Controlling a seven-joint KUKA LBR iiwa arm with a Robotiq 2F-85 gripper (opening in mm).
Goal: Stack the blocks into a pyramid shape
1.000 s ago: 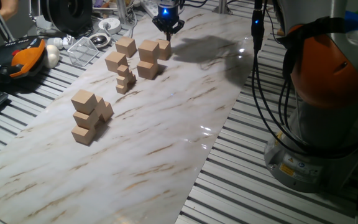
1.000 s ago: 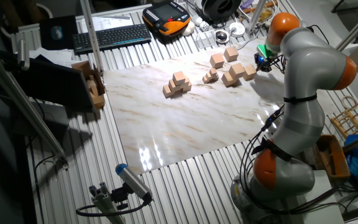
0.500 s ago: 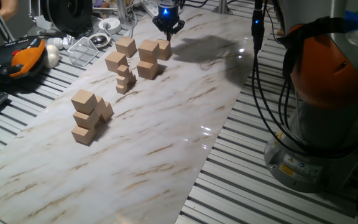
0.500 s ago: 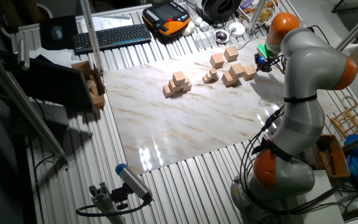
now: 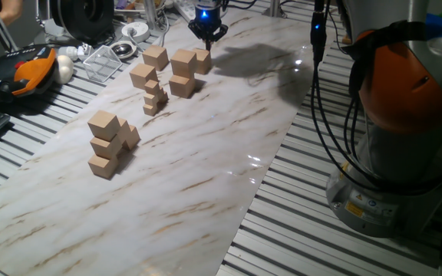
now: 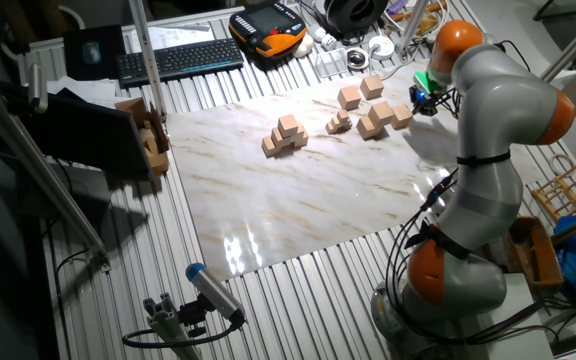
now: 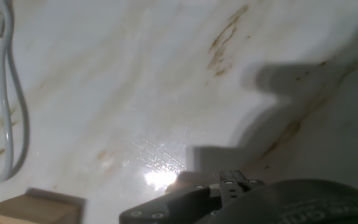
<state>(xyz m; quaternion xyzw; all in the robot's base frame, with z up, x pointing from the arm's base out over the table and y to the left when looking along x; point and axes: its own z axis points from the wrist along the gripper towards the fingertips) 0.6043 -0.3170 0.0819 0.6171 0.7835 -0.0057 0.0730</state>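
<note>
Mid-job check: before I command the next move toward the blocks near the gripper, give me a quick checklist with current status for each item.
1. Gripper empty: ok, nothing seen between the fingers.
2. Jaw opening: none; the fingers are shut.
3. Nearest block free to grasp: ok, it sits on the marble board just below the gripper.
4. Gripper centred over that block: not ok; hand view shows only a block corner at the lower left.
5. Pyramid standing: ok, a stepped pile of large cubes.
6. Small cubes out of the way: ok.
</note>
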